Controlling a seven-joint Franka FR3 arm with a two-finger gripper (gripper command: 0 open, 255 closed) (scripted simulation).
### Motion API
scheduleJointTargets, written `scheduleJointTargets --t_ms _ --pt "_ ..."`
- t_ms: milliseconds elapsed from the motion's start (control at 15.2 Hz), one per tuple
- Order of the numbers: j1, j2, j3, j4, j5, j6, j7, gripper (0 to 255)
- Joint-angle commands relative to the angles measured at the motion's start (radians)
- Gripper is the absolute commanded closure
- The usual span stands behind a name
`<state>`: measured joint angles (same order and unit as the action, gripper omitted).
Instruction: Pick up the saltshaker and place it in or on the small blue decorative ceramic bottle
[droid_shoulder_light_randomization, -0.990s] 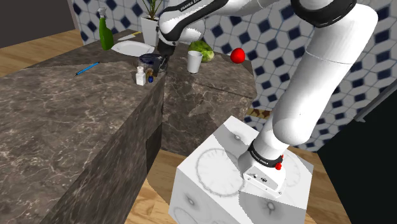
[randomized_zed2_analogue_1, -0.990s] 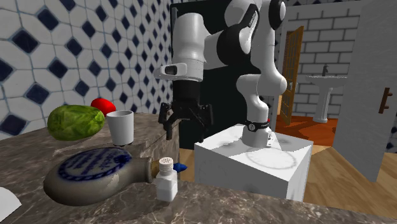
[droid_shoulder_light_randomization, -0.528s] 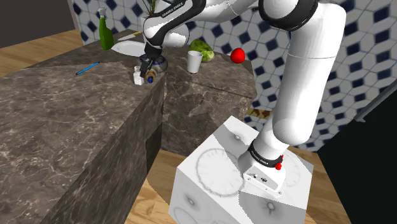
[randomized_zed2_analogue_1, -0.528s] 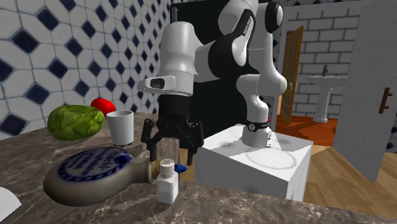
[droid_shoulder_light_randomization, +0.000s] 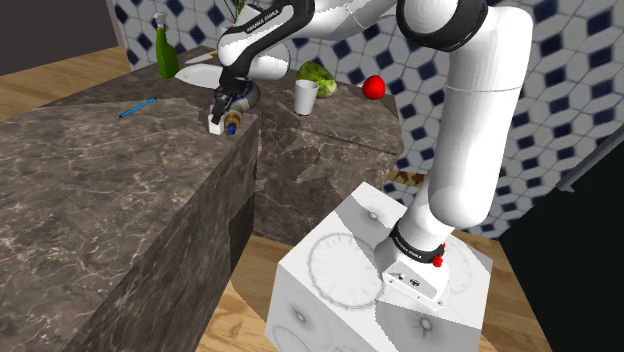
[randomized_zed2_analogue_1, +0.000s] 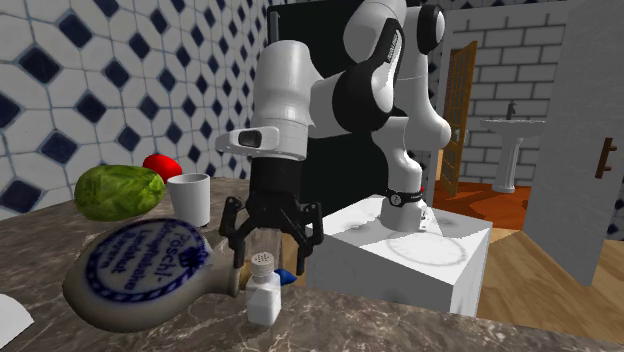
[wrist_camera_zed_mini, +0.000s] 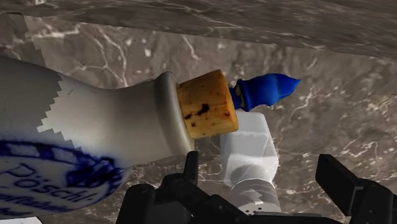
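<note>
The gripper was spread wide astride the top of the white saltshaker, not clasping it. The saltshaker stood upright on the marble counter, just beside the corked neck of the blue-patterned bottle lying on its side.

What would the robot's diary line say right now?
fingers: open, straddling small white saltshaker | grey blue-patterned corked bottle: on its side | phase: pre-grasp
</note>
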<state>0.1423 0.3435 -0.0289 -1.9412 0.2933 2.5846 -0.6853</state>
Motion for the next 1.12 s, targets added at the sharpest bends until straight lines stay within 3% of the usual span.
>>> scheduleJointTargets --t_ms 0,264,330,528,1056 --pt "-0.009 0.034 -0.01 -0.001 -0.002 -0.002 0.002 0" --pt "-0.011 0.034 -0.008 -0.001 -0.003 -0.001 0.003 0" --pt "-0.009 0.028 -0.009 -0.001 -0.006 -0.007 0.007 255" --pt "-0.003 0.01 -0.006 -0.037 -0.005 0.011 0.012 255" --pt "-0.012 0.017 -0.008 0.004 -0.012 -0.022 0.012 255"
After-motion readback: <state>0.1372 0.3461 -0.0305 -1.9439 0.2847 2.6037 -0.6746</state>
